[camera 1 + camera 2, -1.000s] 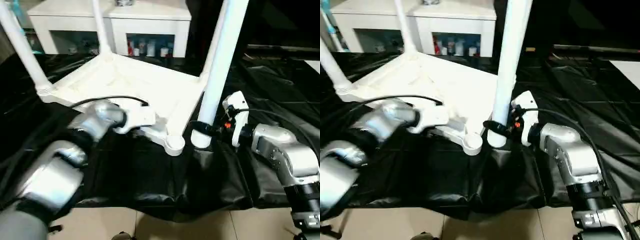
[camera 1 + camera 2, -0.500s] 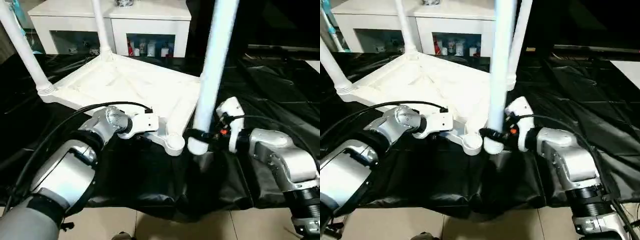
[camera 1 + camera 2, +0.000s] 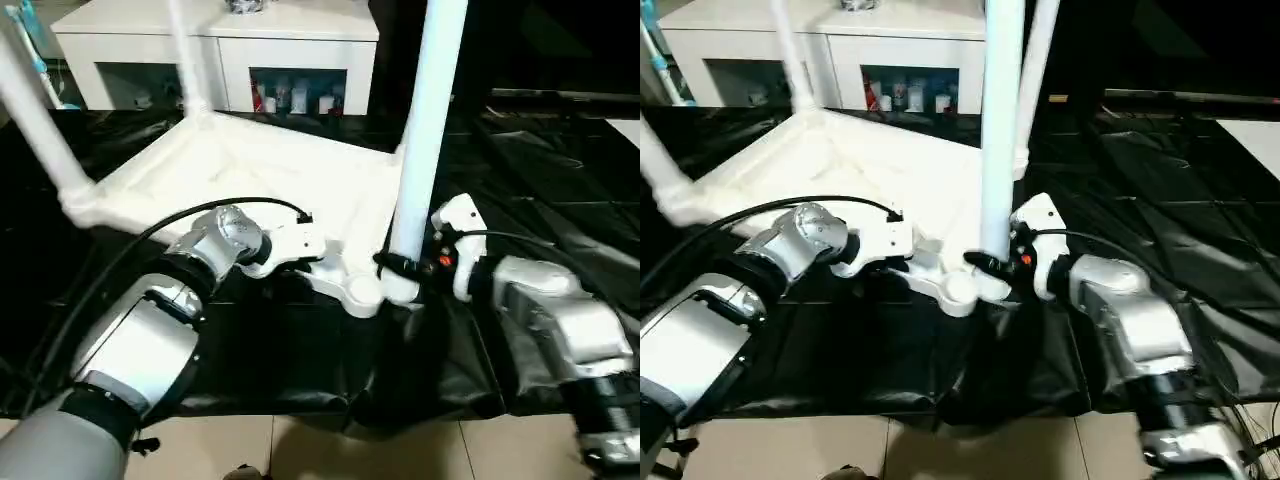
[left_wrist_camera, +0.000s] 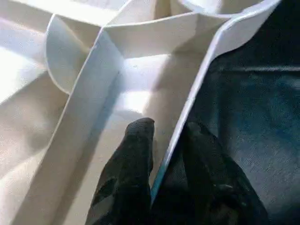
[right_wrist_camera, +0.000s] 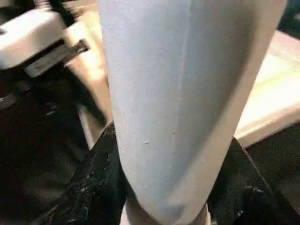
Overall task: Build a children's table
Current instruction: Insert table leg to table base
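Nearest the robot, at the front edge of the black cloth [image 3: 300, 360], both grippers worked the same corner of the upturned tabletop [image 3: 250, 165]. The left gripper [image 4: 161, 140] was closing over the tabletop's thin rim — one finger [image 4: 133, 150] inside the ribbed underside, the other outside against the cloth — but it was not yet gripping the rim, just beside the empty corner socket [image 3: 360, 295]. Just to the other side of that socket, the right gripper [image 3: 395, 265] was clamped around the thick lower end of the fourth leg [image 3: 425, 130], which stood nearly upright, its foot touching or just beside the socket. I could not tell whether the end had entered it; it looked to sit beside the opening rather than inside.

Beyond the grippers, three other legs rose from the far corners — one on the left [image 3: 40, 130], one at the back [image 3: 185, 55] and one behind the held leg [image 3: 1038, 70]. They appeared already seated.

By my reading the build was mostly done: three legs in, the last one brought to its socket, with aligning and pressing it home left, then turning the table upright. Farthest back stood a white cabinet [image 3: 215, 35].
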Controlling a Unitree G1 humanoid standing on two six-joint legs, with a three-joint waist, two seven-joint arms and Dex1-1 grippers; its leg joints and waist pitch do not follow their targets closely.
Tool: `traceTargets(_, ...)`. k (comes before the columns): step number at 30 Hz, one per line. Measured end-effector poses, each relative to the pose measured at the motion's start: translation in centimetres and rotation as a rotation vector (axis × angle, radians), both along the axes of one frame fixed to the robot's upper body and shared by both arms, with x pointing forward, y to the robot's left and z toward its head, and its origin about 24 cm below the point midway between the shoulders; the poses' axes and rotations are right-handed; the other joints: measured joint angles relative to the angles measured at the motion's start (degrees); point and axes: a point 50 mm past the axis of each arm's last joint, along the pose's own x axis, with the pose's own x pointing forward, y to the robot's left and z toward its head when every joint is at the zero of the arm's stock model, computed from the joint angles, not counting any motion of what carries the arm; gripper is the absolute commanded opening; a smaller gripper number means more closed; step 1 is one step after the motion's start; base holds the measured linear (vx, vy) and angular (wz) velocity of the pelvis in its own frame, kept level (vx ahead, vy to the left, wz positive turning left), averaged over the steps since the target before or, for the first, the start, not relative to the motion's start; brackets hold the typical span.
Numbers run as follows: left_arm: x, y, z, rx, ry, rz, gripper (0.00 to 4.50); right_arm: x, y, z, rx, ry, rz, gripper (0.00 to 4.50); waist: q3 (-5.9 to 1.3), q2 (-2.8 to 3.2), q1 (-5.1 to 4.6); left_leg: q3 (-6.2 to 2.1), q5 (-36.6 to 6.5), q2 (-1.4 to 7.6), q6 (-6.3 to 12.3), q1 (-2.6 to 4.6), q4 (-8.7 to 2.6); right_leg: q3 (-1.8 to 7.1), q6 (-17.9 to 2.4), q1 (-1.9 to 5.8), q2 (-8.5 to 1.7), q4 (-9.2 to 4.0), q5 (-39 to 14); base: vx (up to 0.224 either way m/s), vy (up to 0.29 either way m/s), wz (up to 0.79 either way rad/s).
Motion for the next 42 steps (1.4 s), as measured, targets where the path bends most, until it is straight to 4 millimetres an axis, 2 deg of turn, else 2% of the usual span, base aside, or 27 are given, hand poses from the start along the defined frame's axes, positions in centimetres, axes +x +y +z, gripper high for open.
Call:
traceTargets(7,-0.2,0.0,-0.8,-0.051,0.013,0.095,0.68,0.9,-0.1,-0.6,0.041,-0.004,-0.174,1.86,-0.24,0.40,-1.00,0.04,0.0,-0.01,0.00,0.20,-0.01,0.05,0.0,0.14,0.00,-0.01,0.0,0.000,0.000,0.00)
traceTargets(14,-0.3,0.4,-2.1,-0.129,-0.013,0.254,0.53,1.1,0.3,-0.9,0.086,0.026,-0.246,1.86,-0.35,0.57,-2.76,-0.03,0.0,-0.10,-0.06,1.21,-0.54,-0.06,0.3,0.89,0.00,-0.32,-0.2,0.000,0.000,0.00)
traceTargets(18,-0.5,0.6,-2.3,-0.171,-0.022,0.296,0.37,1.2,0.4,-0.9,0.111,0.029,-0.278,1.86,-0.37,0.59,-3.24,-0.14,0.0,-0.17,-0.08,1.43,-0.88,-0.12,0.3,0.96,0.01,-0.75,-0.1,0.000,0.000,0.00)
traceTargets(22,-1.2,0.3,-2.5,-0.251,-0.035,0.264,0.22,1.3,0.3,-0.9,0.127,0.031,-0.317,1.86,-0.37,0.60,-3.25,-0.13,0.0,-0.26,-0.09,1.54,-1.02,-0.08,-0.2,0.93,0.00,-1.03,0.1,0.000,0.000,0.00)
traceTargets(25,-2.1,0.1,-2.8,-0.290,-0.031,0.207,0.09,1.3,0.7,-0.8,0.155,0.031,-0.307,1.86,-0.38,0.59,-2.89,-0.12,-0.2,-0.33,-0.05,1.47,-1.08,-0.05,-0.2,0.90,-0.05,-1.07,0.1,0.000,0.000,0.00)
traceTargets(30,-2.9,-0.4,-2.9,-0.320,-0.032,0.194,0.00,1.0,1.4,0.7,0.162,-0.140,-0.130,1.86,-0.40,0.59,-2.44,-0.07,-0.5,-0.38,0.02,1.37,-1.14,-0.05,0.0,0.84,-0.12,-1.13,0.0,0.000,0.000,0.00)
traceTargets(42,-4.1,-0.6,-2.9,-0.322,-0.059,0.191,0.00,0.7,1.2,-0.2,0.213,-0.065,0.007,1.86,-0.35,0.07,-2.66,0.00,-0.5,-0.50,0.07,1.42,-1.16,0.03,0.1,0.84,-0.23,-1.14,-0.1,0.000,0.000,0.00)
